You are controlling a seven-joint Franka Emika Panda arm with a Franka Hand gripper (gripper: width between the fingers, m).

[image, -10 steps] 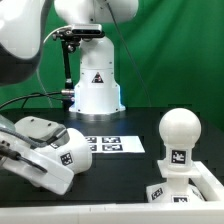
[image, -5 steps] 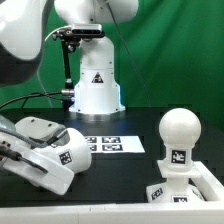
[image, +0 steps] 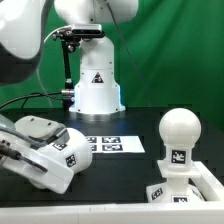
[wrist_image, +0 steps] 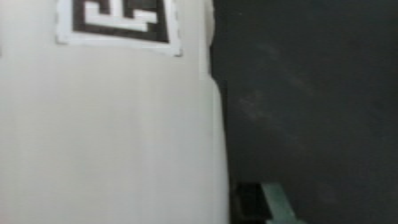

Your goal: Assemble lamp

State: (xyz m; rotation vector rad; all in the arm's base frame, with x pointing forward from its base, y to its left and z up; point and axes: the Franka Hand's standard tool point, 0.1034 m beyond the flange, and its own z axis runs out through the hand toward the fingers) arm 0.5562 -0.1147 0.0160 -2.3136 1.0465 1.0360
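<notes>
Lying against pincer (image: 12, 150) (probably): shade (image: 55, 153).

The exterior view faces the table (image: 120, 170) low and near — the wrist view (very close) shares the shade (image: 55, 155).

The black counter (image: 120, 170) carries the marker board (image: 112, 145) near its middle, the shade (image: 50, 155) lying tipped at the exterior view's left, and the base (image: 185, 190) at its right.

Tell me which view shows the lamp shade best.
The exterior view: the shade lies on its side at that view's left, tapered body and two tags visible. The wrist view shows only a close stretch of the shade's white wall and part of a tag, not its shape.
</notes>
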